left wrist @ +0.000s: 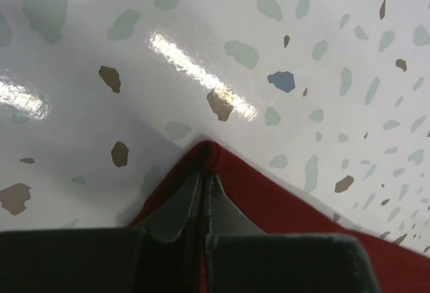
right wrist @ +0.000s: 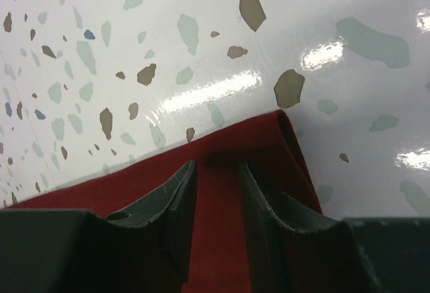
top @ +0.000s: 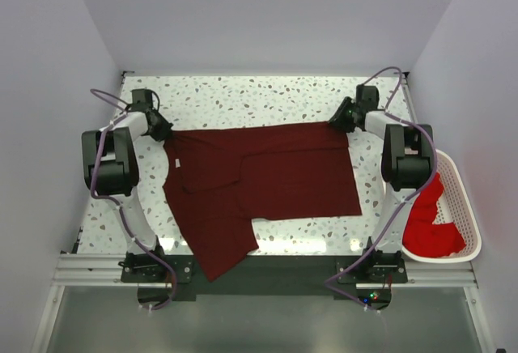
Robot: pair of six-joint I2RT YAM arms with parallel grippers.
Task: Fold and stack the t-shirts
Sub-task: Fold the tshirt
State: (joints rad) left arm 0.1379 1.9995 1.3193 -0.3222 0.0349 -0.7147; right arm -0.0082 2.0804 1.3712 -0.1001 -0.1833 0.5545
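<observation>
L gripper (left wrist: pixel 205 180) clamped on maroon t-shirt (top: pixel 267 176) corner, R gripper (right wrist: pixel 217 169) jaws apart astride hem (2 far corners), prob spreading it flat for folding.

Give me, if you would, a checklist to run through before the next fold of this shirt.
1. Left fingers pinched on the maroon t-shirt at its far-left corner: ok.
2. Right fingers closed on the far-right corner: not ok, they stand apart astride the cloth.
3. Shirt flat: not ok, its left side is rumpled and its near part overhangs the table.
4. Red cloth inside the basket: ok.
5. Right arm free of the basket: cannot tell.
</observation>
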